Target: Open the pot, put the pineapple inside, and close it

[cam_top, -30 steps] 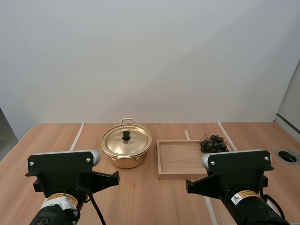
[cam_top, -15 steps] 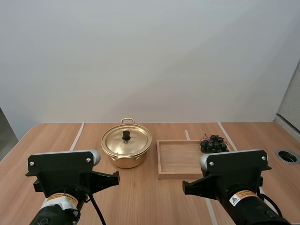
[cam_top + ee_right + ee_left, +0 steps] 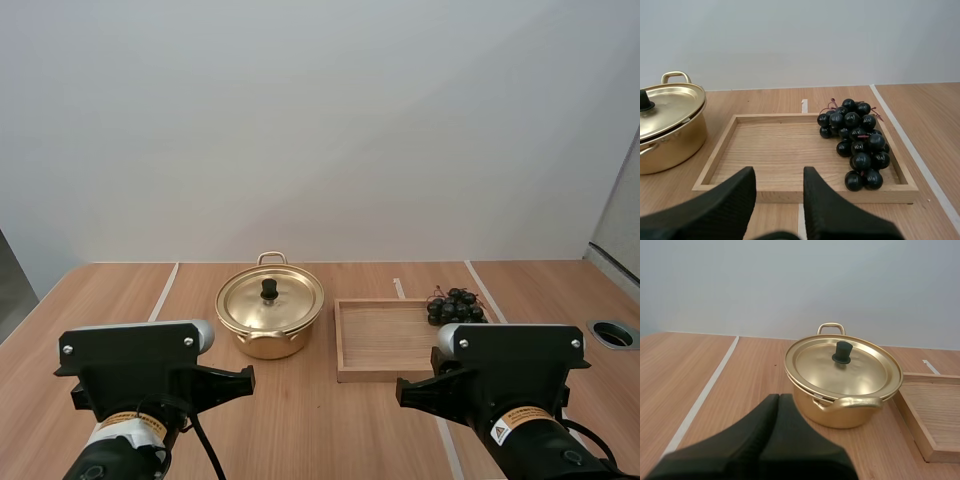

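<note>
A golden pot (image 3: 270, 318) with its lid (image 3: 842, 365) on stands at the table's middle, a black knob (image 3: 842, 352) on top. To its right a wooden tray (image 3: 380, 340) holds a bunch of dark grapes (image 3: 456, 306) at its far right side; I see no pineapple. My left gripper (image 3: 779, 398) is shut on nothing, low over the table just short of the pot. My right gripper (image 3: 779, 173) is open with an empty gap, just before the tray's (image 3: 790, 192) near rim, and the grapes (image 3: 855, 137) lie ahead to its right.
White tape lines (image 3: 163, 290) run across the wooden table. A round hole (image 3: 612, 334) sits at the table's right edge. My left arm (image 3: 140, 385) and right arm (image 3: 510, 385) are at the near edge.
My right gripper has opened wider. The left arm, pot, tray and grapes have not moved.
</note>
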Robot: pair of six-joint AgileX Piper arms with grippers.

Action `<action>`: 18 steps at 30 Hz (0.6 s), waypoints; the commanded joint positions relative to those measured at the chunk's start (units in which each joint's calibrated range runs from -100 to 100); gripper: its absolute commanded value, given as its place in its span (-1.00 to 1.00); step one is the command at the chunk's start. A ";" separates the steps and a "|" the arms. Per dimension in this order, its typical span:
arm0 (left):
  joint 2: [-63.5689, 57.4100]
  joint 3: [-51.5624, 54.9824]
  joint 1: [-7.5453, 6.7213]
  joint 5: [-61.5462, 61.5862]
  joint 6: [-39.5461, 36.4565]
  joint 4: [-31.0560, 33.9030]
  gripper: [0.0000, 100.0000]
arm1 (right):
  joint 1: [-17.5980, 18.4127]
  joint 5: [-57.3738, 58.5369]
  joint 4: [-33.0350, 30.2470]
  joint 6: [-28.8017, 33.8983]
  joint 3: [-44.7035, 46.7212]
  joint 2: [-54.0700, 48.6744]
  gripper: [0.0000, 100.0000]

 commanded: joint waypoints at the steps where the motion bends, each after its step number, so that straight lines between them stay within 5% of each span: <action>1: -0.41 0.13 0.10 0.01 -0.40 -0.82 -1.00 | -0.20 -1.09 -1.00 0.09 0.18 -0.34 -0.01; 9: -0.41 0.13 0.10 0.01 -0.40 -0.82 -1.00 | -0.20 -1.09 -1.11 -1.39 0.18 -0.34 -0.99; 18: -0.41 0.13 0.10 0.01 -0.40 -0.82 -1.00 | -0.20 -1.09 -1.11 -3.30 0.18 -0.34 -1.00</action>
